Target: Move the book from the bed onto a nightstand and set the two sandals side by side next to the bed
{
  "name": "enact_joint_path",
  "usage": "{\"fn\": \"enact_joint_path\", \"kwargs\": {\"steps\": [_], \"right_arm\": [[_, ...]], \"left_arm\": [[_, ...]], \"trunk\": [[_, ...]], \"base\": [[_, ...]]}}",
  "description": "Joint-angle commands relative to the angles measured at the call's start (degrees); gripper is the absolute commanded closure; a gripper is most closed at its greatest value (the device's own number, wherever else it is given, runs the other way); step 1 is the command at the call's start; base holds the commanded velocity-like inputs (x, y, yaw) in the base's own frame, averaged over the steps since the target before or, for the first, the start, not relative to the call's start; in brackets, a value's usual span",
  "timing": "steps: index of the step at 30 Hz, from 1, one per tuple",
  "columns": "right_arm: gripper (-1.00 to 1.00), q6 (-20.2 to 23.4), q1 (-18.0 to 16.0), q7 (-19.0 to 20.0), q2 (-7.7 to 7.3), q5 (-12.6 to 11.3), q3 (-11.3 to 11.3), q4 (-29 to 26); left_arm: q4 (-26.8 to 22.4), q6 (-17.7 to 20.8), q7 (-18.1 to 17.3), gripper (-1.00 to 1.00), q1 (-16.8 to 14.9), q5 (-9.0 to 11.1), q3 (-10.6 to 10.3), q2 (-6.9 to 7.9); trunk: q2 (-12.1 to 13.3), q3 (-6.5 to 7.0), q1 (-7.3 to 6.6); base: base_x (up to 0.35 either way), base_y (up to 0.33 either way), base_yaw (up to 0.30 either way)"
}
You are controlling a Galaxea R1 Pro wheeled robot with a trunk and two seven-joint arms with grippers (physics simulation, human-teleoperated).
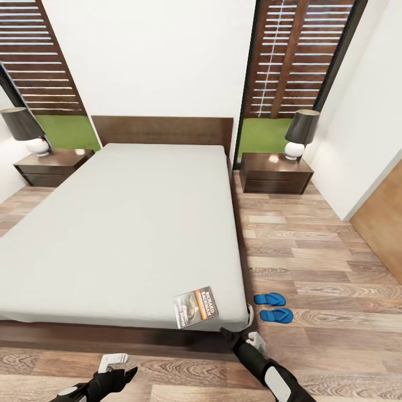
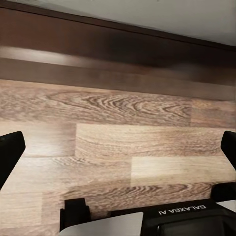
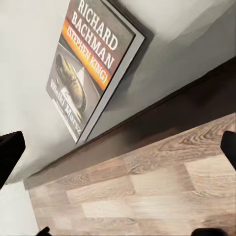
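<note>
The book (image 1: 196, 307), dark with an orange band, lies flat on the bed's pale grey mattress (image 1: 123, 223) near its front right corner; in the right wrist view the book (image 3: 91, 64) reads "RICHARD BACHMAN". Side by side on the wood floor just right of that corner lie the two blue sandals (image 1: 269, 299) (image 1: 277, 315). My right gripper (image 1: 239, 334) is open below the bed's front edge, just short of the book. Low at the bottom left, my left gripper (image 1: 121, 365) is open over the floor, facing the dark bed frame (image 2: 118, 54). One nightstand (image 1: 53, 166) stands left of the headboard, another (image 1: 275, 173) right.
Each nightstand carries a black-shaded lamp (image 1: 22, 131) (image 1: 300, 133). Tall windows flank the headboard (image 1: 162, 129). A white wall runs along the right, with a brown panel (image 1: 385, 215) low on it. Wood floor (image 1: 312, 251) stretches between the bed and that wall.
</note>
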Motion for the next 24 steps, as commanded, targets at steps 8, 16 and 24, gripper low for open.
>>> {"fn": "enact_joint_path", "kwargs": {"steps": [8, 16, 24], "right_arm": [[-1.0, 6.85, -0.02, 10.04, 0.1, -2.52, -0.56, 0.06], [-1.0, 7.03, 0.03, 23.15, -0.08, -2.74, -0.67, 0.95], [-1.0, 7.1, 0.07, 27.43, -0.21, -4.81, -0.73, 1.13]], "left_arm": [[0.09, -0.03, -0.32, -1.0, -0.04, 0.39, 0.06, 0.01], [0.1, 0.01, -0.4, -1.0, -0.04, 0.39, 0.06, 0.05], [0.11, 0.05, -0.41, -1.0, -0.04, 0.39, 0.06, 0.1]], "trunk": [[-0.03, -0.05, 0.0], [-0.03, -0.05, 0.0], [-0.03, -0.05, 0.0]], "base": [[0.0, 0.0, 0.0], [0.0, 0.0, 0.0], [0.0, 0.0, 0.0]]}}
